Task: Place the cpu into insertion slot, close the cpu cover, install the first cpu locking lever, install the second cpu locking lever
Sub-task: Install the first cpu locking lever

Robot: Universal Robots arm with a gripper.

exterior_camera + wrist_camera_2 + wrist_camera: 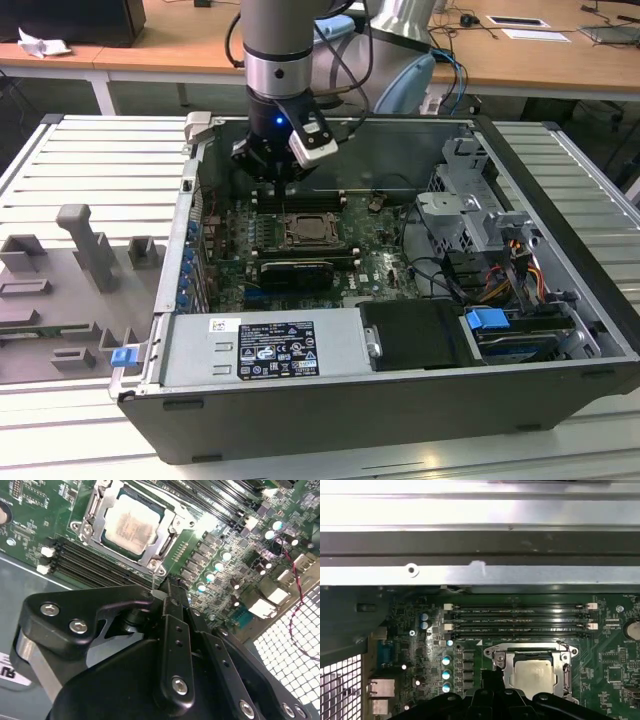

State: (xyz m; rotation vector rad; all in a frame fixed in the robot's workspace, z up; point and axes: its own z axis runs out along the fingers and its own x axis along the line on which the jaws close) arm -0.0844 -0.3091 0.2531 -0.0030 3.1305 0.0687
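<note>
Slatted metal surface (90, 160) carries an open computer case (400, 420), lying on its side with the inside facing up. Grey moulded fixtures (90, 250) sit on the surface at the exterior view's left, apart from the case. The arm (285, 40) comes down from above into the far part of the case. Along the near wall I note the boxed power unit (265, 345) with its white label. The green circuit board (375, 240) covers the case floor. In the exterior view the tool (278, 182) hangs low over the board, just beyond the socket area. In the second wrist view the tool (161, 594) has its fingers drawn together to a closed tip, and I can make out nothing gripped between them. The tip sits near one corner of the socket frame, and I cannot tell whether it touches. Long black memory slots (520, 620) run beside the socket. The cpu cover (496, 666) lies flat, down over the insertion slot (529, 656), its silver frame ringing the chip in both wrist views. The cpu (132, 524) is seated in the slot, pale metal face up through the cover's cut-out. I cannot make out how the locking levers stand.
</note>
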